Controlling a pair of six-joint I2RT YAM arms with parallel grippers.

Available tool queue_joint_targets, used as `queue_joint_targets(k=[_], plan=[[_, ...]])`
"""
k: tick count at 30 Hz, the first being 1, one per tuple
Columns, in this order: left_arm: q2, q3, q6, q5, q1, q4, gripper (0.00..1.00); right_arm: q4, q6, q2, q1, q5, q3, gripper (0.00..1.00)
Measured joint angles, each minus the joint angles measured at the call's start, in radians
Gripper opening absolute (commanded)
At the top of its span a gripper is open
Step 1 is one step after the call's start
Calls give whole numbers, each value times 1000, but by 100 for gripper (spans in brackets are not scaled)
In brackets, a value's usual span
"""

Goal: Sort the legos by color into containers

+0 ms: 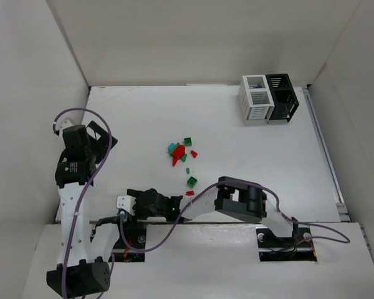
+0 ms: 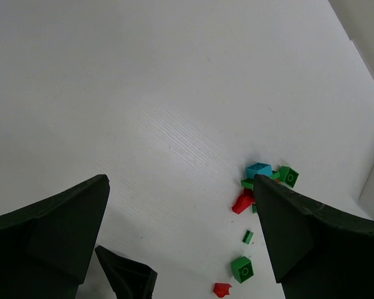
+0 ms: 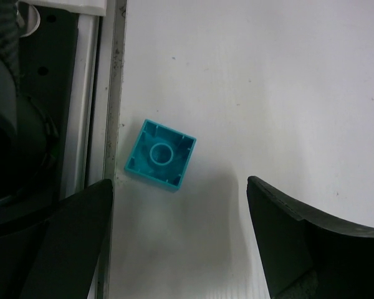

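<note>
- Over on the left, the left gripper [image 1: 103,140] hangs above the bare white table [image 1: 143,112]. Its two dark fingers [image 2: 50,243] are spread wide with nothing between them.
- At the table's near edge, left of centre, the right arm reaches right across from its base. The right gripper [image 1: 137,202] sits low over that edge, and its fingers [image 3: 311,237] are also apart and grip nothing.
- In the right wrist view a teal brick [image 3: 160,154] lies flat on the table with its hollow underside up. It is just ahead of the gap between the fingers, nearer the one on that view's left. One corner is up against the metal rail [image 3: 106,93] that runs along the table's edge. From overhead I cannot pick this brick out.
- Mid-table is the main cluster of legos [image 1: 181,151]: red and green pieces and one teal one, bunched so they touch or overlap.
- Nearer the arms, a lone green brick [image 1: 192,182] sits apart from the cluster, with a small red piece [image 1: 189,193] near it.
- In the far right corner, the white container [image 1: 255,99] and the black container [image 1: 282,98] stand joined, white on the left. They are well apart from all the bricks, and I cannot tell what is inside them.
</note>
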Motion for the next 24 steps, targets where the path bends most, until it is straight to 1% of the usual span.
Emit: queue_joint_targets(k=[8,13,18,22,23,24], plan=[[-2,-14,1,-6,0,-1,100,9,1,28,-2,-40,33,91],[-2,-22,1,-8,0,-1,100,23,13,47,-8,-85,44,87],[-2,-31,1,-7,0,0,100,71,36,69,-12,-122,46,86],[-2,-31,1,-7,0,0,100,99,39,79,-12,-139,47,77],[-2,-32,1,-6,0,0,100,106,41,82,-10,-143,47,71],[-3,-32,1,-7,0,0,100,114,40,84,-9,-146,45,69]])
